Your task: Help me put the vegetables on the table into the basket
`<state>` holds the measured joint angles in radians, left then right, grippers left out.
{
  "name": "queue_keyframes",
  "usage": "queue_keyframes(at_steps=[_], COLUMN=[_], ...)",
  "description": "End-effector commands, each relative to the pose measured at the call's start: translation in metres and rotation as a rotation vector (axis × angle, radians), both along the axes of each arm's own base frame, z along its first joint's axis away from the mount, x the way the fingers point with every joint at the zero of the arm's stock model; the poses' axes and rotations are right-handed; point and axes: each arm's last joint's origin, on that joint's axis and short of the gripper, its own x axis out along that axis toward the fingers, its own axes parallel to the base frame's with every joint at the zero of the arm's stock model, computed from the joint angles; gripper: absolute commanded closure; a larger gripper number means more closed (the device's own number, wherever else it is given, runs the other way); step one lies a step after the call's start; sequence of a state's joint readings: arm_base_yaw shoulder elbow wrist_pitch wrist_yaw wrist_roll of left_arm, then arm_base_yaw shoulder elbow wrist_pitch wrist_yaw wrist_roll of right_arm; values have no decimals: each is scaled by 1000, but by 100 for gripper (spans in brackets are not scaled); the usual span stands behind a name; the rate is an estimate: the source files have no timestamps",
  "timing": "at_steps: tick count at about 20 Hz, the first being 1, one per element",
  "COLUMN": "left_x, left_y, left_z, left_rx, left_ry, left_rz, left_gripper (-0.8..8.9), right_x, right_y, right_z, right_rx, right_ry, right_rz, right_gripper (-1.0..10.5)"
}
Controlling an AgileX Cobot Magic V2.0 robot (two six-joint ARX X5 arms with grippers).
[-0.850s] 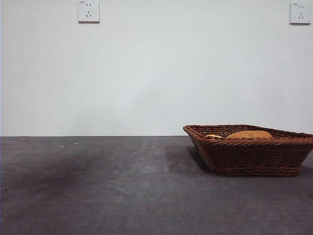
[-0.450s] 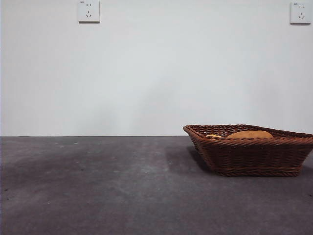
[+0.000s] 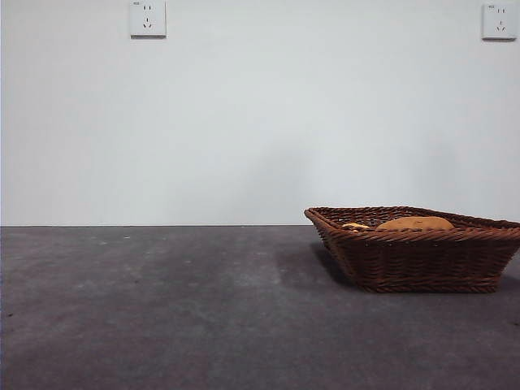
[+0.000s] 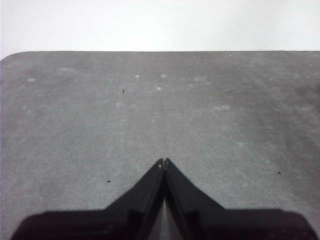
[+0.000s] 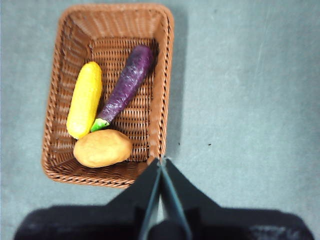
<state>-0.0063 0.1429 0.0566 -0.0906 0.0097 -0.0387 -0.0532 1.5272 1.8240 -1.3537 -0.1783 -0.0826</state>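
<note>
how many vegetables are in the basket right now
3, all in the basket: the yellow one along one long side, the purple eggplant beside it, and the potato at the end nearest the right gripper. None visibly hidden.

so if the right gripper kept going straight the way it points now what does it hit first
Probably the basket: the right gripper, jaws shut, has its tip at the rim's near corner, beside the potato. Height above the rim is unclear, so it might instead pass just outside onto bare table.
</note>
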Motion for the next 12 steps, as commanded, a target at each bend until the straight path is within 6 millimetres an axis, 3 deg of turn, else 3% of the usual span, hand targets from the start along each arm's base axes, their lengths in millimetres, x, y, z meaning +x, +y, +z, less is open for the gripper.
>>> queue_keyframes(at_steps=[1,4,12], left_x=[-2,-5,-7], left_y=[2,3,4], left_z=[-4,-16,-13], left_rx=[-8,0,11], left_ry=[-26,29,-16], left_rz=[23,35,41], left_gripper=[815,815,815], right_x=[6,15,37], right_y=[0,-1,-2], right_z=[-8,-10,5], right_rx=[1,-1,-15], right_ry=[48,16,-257], right_rz=[-4,-4,-4], right_gripper=[947,947,947])
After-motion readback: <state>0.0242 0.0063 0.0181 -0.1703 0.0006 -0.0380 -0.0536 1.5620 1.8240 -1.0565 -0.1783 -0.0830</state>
